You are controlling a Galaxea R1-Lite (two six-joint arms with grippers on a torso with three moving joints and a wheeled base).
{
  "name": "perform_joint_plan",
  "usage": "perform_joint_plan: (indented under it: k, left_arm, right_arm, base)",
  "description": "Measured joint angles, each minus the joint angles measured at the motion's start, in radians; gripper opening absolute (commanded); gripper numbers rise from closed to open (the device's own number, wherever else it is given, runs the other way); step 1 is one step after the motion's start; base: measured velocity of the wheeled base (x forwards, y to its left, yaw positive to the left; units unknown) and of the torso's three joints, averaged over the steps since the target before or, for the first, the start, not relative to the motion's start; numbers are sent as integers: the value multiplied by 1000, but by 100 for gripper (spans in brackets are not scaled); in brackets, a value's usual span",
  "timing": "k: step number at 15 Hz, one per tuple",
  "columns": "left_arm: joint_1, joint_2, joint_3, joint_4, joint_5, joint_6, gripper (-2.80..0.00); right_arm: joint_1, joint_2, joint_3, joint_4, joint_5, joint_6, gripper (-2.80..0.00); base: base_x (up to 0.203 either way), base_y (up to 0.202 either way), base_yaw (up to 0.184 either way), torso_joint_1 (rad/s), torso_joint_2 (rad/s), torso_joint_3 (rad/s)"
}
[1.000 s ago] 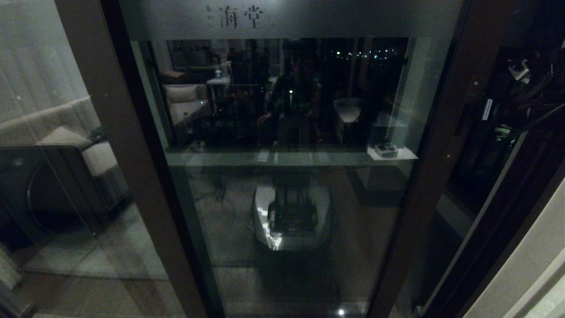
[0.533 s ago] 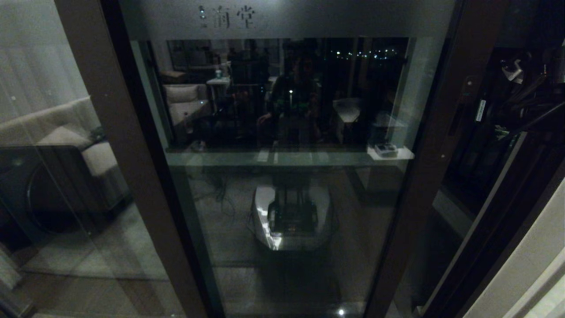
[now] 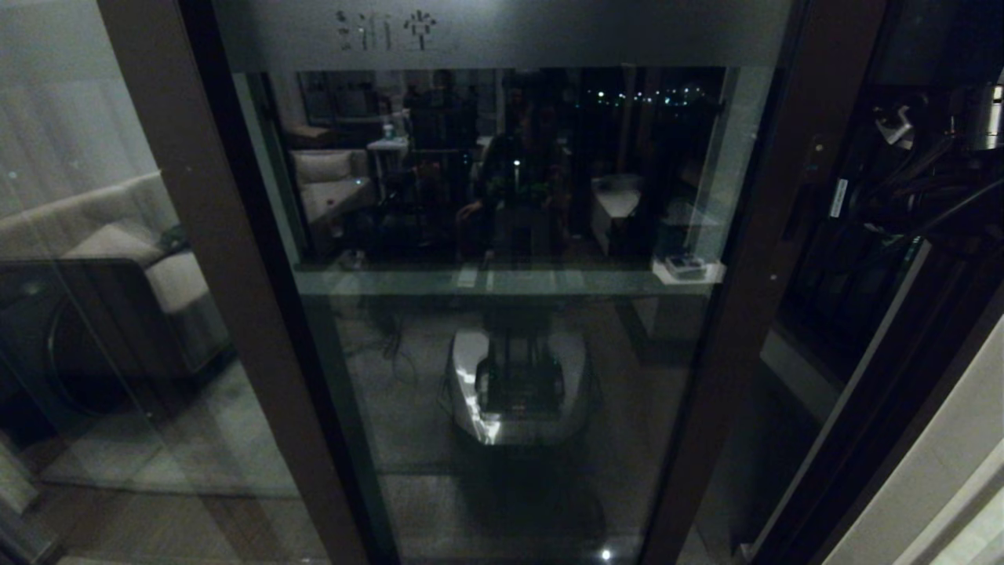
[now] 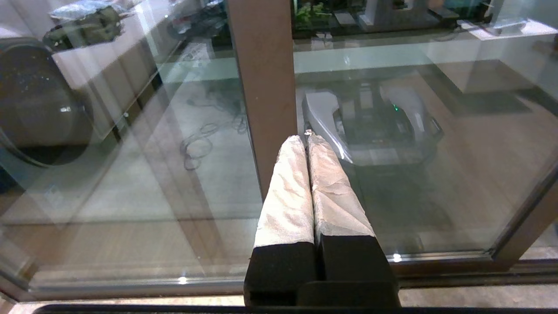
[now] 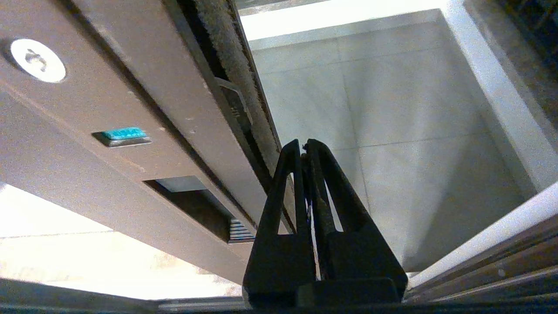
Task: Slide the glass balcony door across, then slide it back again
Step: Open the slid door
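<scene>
Right gripper (image 5: 305, 146), black fingers pressed together empty, sits by the dark brown-framed glass balcony door (image 5: 130, 144) edge in its wrist view; left gripper (image 4: 307, 139) clenched; head view shows the door (image 3: 502, 314) ahead.

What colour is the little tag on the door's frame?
The little tag on the glass balcony door frame is turquoise; the right wrist view shows it best.

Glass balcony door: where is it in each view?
Head view: glass balcony door fills the middle, between brown stiles.
Left wrist view: its pane, right of the brown post, beyond the shut left end effector.
Right wrist view: its brown handle stile, beside the shut right end effector.
Shared: robot base's reflection, head and left wrist.
</scene>
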State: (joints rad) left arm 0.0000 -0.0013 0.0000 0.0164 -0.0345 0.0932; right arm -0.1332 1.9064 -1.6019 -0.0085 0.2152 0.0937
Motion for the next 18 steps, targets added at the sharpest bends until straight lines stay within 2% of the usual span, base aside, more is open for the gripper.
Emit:
perform_joint_plan:
  k: [18]
  left_arm:
    - [0,0,0,0,0,0,-280]
  right_arm:
    - [66,-18,29,1,-36,2,-280]
  base:
    - [0,0,0,0,0,0]
